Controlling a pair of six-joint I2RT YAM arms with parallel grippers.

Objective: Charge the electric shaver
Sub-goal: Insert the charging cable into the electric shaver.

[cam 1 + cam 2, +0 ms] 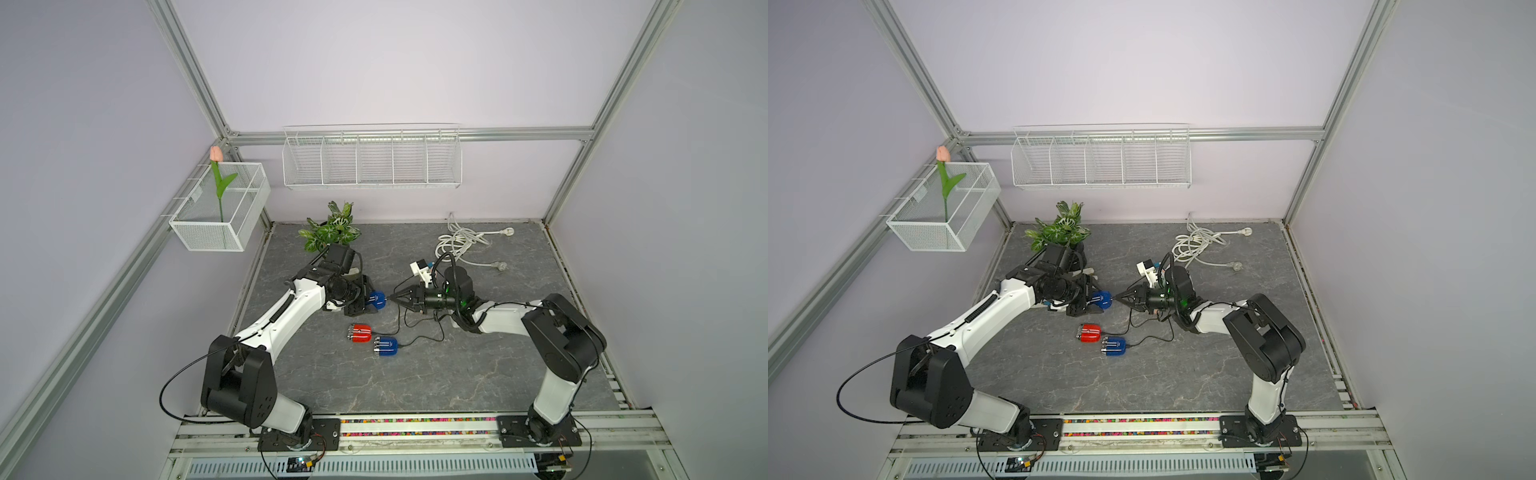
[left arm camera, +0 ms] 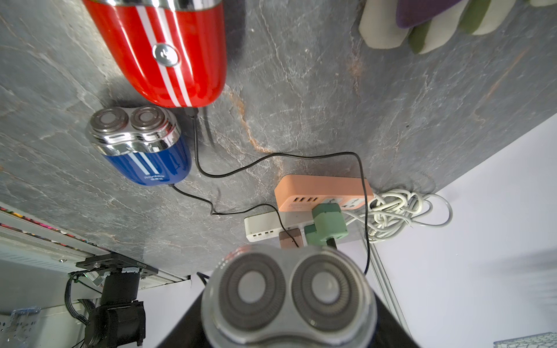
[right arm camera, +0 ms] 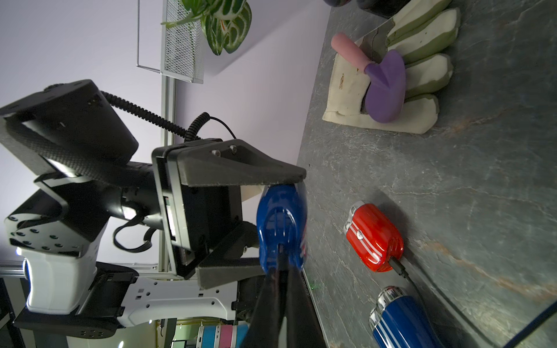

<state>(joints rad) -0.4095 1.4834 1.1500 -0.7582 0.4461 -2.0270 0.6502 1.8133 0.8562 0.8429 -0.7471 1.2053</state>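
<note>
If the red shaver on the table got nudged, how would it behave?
The red shaver looks glossy and rounded, so it would probably slide or rock easily. Its thin black cable lies slack, so it likely tugs little.

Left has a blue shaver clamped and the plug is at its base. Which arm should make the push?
Right. The right gripper is shut on the plug, its tip at the base of the held blue shaver. The left gripper is busy clamping that shaver, so it should just brace.

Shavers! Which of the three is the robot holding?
The blue shaver, gripped in the left claw. The red shaver and the other blue shaver just lie free on the table.
</note>
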